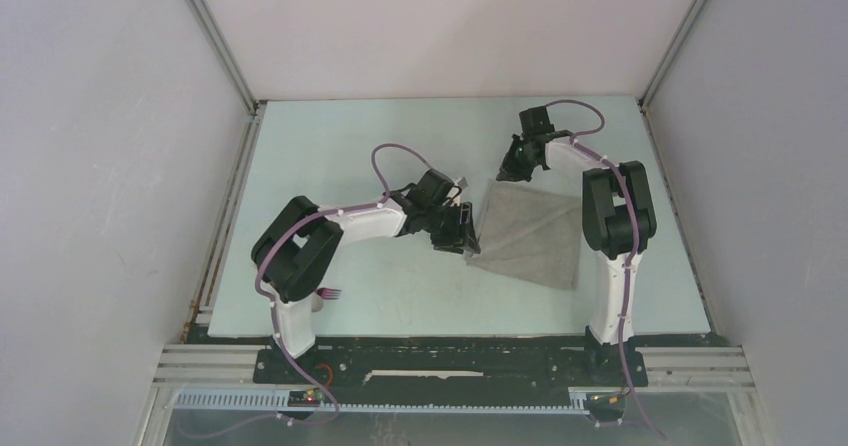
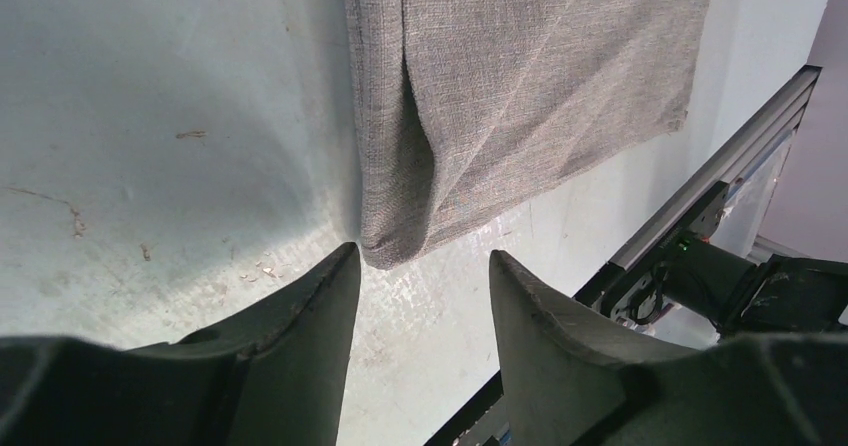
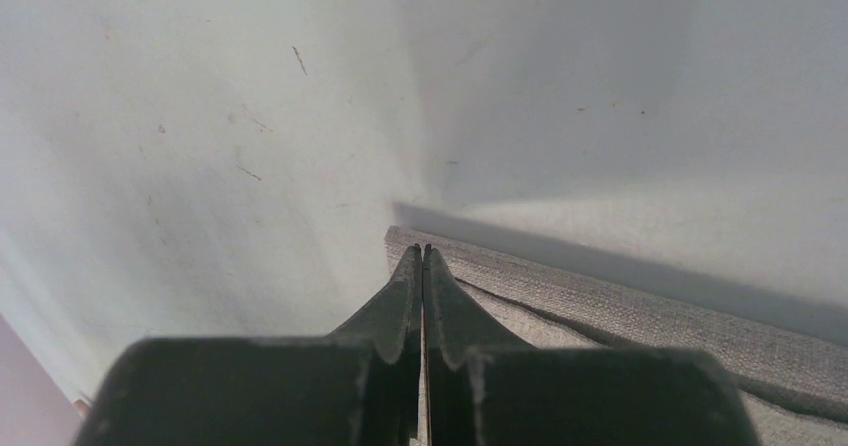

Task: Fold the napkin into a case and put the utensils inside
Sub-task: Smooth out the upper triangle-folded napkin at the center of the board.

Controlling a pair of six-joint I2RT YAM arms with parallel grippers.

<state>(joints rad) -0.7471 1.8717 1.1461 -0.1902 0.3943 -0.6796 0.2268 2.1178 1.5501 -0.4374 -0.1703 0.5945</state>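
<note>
Arms: two, bolted at the near edge of the desk (image 1: 350, 146), both reaching toward a single cloth.
Napkin (image 1: 530, 234): one, light grey, lying flat on the right-centre part of the desk. It is folded into a four-sided, layered shape. The left wrist view (image 2: 540, 66) shows an upper layer overlapping a lower one along a crease.
Left pincer (image 1: 465, 231): open, with its two fingers standing apart and gripping nothing. In its own view (image 2: 423, 256) the napkin's near left corner lies just ahead of the gap, between the fingertips, apart from both.
Right pincer (image 1: 507, 171): closed, at the napkin's far corner. In its own view (image 3: 421, 253) the two tips are pressed together over the doubled edge of the napkin (image 3: 620, 306). Whether cloth is pinched between them cannot be told.
Utensils (image 1: 328, 293): two visible, a fork with pinkish-purple tines and the pale, rounded end of another. They lie on the desk beside the left arm's base, well apart from the napkin and partly hidden by the arm.
</note>
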